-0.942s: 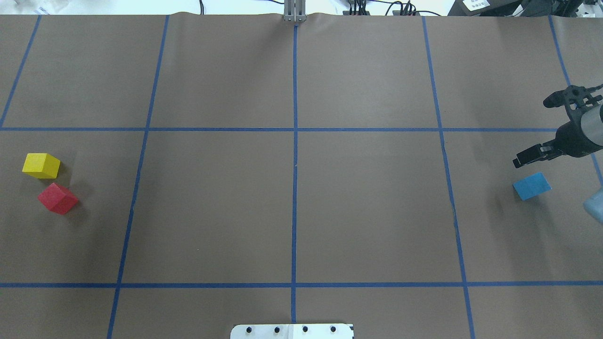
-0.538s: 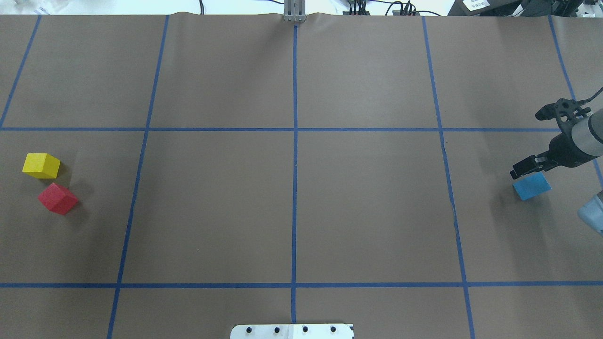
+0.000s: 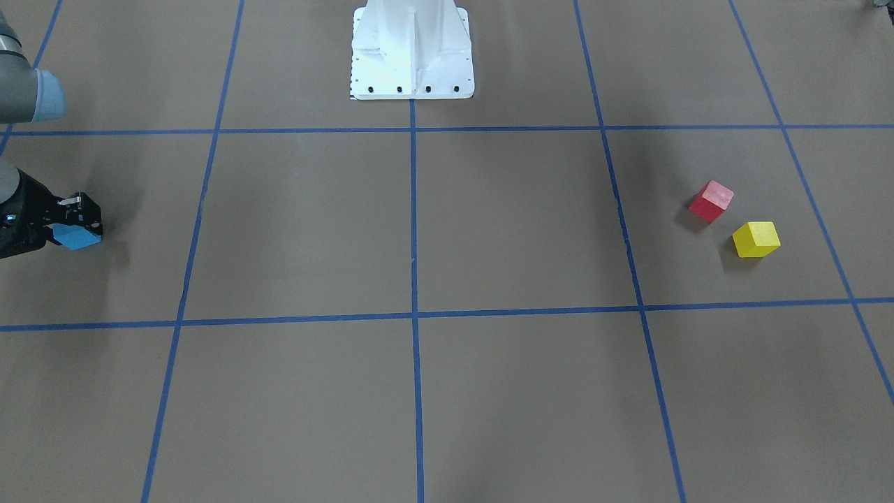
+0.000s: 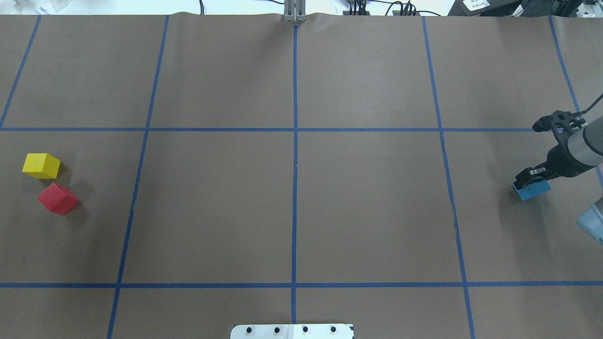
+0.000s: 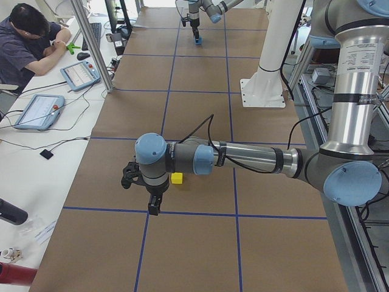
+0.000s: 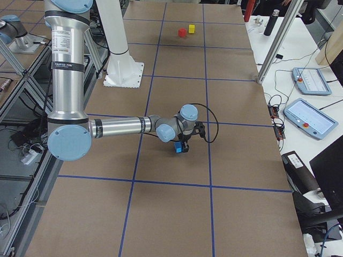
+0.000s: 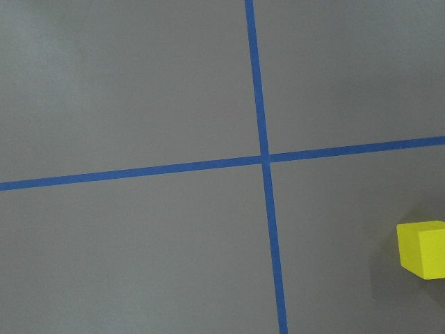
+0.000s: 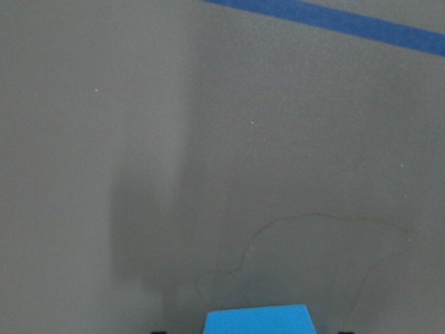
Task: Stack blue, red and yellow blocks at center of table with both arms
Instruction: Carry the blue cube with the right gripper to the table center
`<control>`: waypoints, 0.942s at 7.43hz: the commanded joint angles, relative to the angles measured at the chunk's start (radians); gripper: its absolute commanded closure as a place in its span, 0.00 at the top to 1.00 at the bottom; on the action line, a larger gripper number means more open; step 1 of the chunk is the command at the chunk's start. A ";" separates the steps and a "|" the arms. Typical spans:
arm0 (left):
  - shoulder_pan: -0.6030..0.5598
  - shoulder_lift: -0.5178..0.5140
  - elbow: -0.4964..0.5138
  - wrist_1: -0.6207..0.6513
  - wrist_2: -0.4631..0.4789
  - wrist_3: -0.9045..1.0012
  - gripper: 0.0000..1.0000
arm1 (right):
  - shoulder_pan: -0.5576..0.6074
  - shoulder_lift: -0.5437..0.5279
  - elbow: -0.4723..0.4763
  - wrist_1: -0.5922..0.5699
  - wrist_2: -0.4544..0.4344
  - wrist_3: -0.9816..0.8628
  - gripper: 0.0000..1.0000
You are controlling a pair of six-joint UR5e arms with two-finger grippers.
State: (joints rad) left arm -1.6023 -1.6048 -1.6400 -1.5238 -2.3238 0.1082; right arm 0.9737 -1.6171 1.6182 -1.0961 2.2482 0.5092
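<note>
Blue block (image 4: 533, 190): on brown paper (image 4: 301, 212), far right of overhead frame, mid-height, well off centre
Right gripper (image 4: 531, 176): low over that block, jaws spread to either side, thin gaps visible in wrist view
Yellow block (image 4: 41, 165): far left, mid-height
Red block (image 4: 58, 198): just below yellow, near, not touching
Left gripper (image 5: 154, 204): beside yellow in left side view; spread or pressed together, cannot tell

- Brown paper (image 4: 377, 212) covers the table, gridded with blue tape (image 4: 295, 188)
- Man (image 5: 24, 45) in a dark shirt leans on a white bench (image 5: 18, 176)
- Two tablets (image 5: 79, 73) lie beside him
- Black bottle (image 6: 274, 21) stands upright
</note>
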 commanded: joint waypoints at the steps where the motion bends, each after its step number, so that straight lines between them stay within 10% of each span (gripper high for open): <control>1: 0.005 0.000 0.000 -0.003 0.000 -0.001 1.00 | 0.028 0.006 0.021 -0.001 0.046 -0.001 0.00; 2: 0.005 0.000 0.000 -0.003 0.000 -0.001 1.00 | 0.077 0.040 0.022 -0.007 0.121 0.000 0.00; 4: 0.010 0.000 0.000 -0.003 0.000 0.001 1.00 | 0.077 0.382 -0.012 -0.397 0.110 -0.001 0.00; 7: 0.019 -0.001 -0.001 -0.003 0.000 0.001 1.00 | -0.016 0.852 -0.354 -0.561 0.002 0.015 0.00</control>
State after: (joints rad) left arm -1.5878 -1.6058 -1.6407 -1.5263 -2.3240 0.1088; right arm 1.0032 -0.9414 1.4147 -1.6242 2.2780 0.5143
